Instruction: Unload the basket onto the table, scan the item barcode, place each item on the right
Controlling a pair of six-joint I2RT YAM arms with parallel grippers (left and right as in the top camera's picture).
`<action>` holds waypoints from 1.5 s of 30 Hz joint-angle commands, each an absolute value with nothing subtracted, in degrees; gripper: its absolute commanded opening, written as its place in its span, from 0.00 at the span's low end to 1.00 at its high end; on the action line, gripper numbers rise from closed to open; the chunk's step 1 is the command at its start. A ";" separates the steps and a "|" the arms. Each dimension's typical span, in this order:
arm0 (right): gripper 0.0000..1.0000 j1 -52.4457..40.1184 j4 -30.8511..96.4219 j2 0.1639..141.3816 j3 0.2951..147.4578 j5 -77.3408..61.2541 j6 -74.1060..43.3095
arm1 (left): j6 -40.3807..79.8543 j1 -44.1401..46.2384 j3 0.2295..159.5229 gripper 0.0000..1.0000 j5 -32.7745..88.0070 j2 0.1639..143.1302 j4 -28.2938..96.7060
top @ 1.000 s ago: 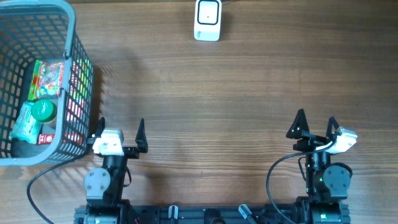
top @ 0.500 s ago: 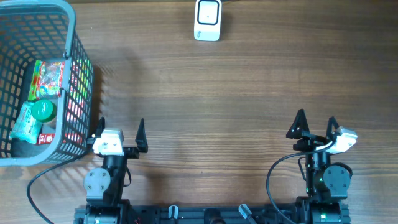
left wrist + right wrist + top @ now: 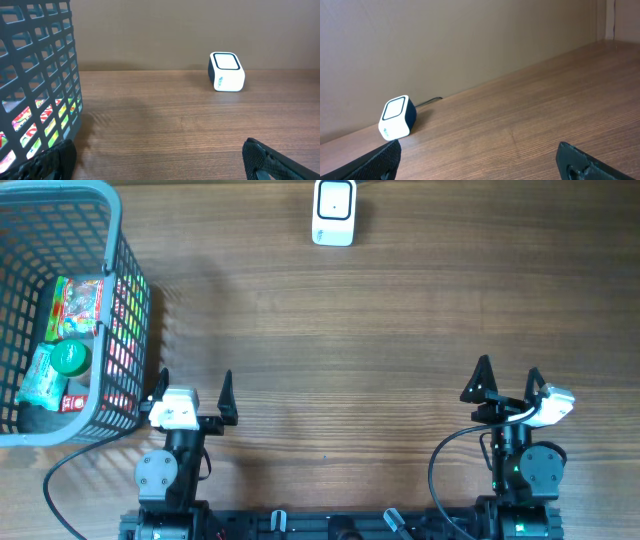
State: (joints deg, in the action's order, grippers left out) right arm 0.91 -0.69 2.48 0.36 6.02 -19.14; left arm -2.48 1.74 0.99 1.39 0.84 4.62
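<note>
grey basket [image 3: 128,270] of items [image 3: 68,358], beside open left jaws

You'll see the scanner [image 3: 334,212] standing at the far edge of the table [image 3: 400,330] — a small white box with dark sides and a square window on top — well apart from the items. Those lie in the grey basket [image 3: 112,240] at far left: a colourful packet [image 3: 78,308], a green-lidded tub [image 3: 70,358] just beside it, and what may be a pale green pouch [image 3: 40,377].
</note>
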 commanded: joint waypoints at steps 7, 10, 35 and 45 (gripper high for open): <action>1.00 0.60 -0.86 2.81 0.30 5.32 -18.09 | -2.11 1.37 0.34 1.00 1.85 0.78 4.27; 1.00 0.60 -0.89 2.81 0.30 5.32 -18.06 | -2.13 1.37 0.34 1.00 1.83 0.78 4.27; 1.00 0.60 -0.89 2.81 0.30 5.32 -18.11 | -2.11 1.37 0.34 1.00 1.89 0.78 4.21; 1.00 0.60 -0.89 2.81 0.30 5.32 -18.09 | 2.76 1.37 0.38 1.00 2.79 0.78 4.23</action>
State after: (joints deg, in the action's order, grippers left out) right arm 0.89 -0.67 2.48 0.36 6.02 -19.14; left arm -1.61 1.74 0.99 1.41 0.84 4.62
